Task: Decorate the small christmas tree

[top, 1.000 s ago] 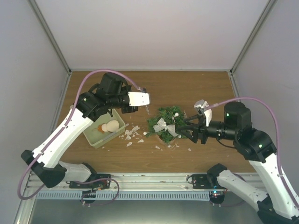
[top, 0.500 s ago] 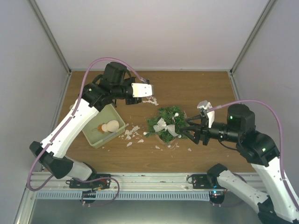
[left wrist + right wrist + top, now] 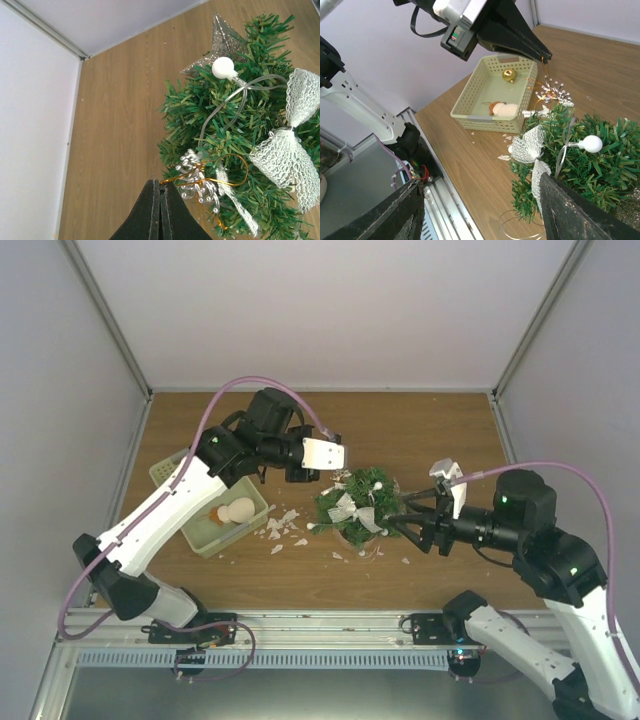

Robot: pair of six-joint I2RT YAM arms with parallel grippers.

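- Wooden desk (image 3: 430, 440) carries everything. The small christmas tree (image 3: 352, 502) stands upright near its middle, and a pale green tray (image 3: 192, 533) sits to the tree's left.
- The tree is already dressed with a silver star, a lace bow and a white bead on a grey cord, so there is plenty for a trailing loop to catch on.
- The right hand (image 3: 402, 511) is at the tree's right side with its jaws spread wide. The branches reach in between them, though I cannot tell whether either finger touches. If it is not bracing the pot, I'd guess a nudge from the other side could tip so light a tree.
- The left hand (image 3: 160, 189) hangs just above the tree's upper-left edge, pinched fully closed, with the greenery right under its tips.
- It is holding a silver beaded ornament (image 3: 196, 176), whose sprigs are brushing the outer needles.
- To my eye that spot is shallow. Let go here and the piece may slide off the needle tips onto the desk among the white scraps (image 3: 283, 527).
- A gold thread (image 3: 172, 180) is all that is actually clamped. It could cling to the fingers on release and drag the ornament back out.
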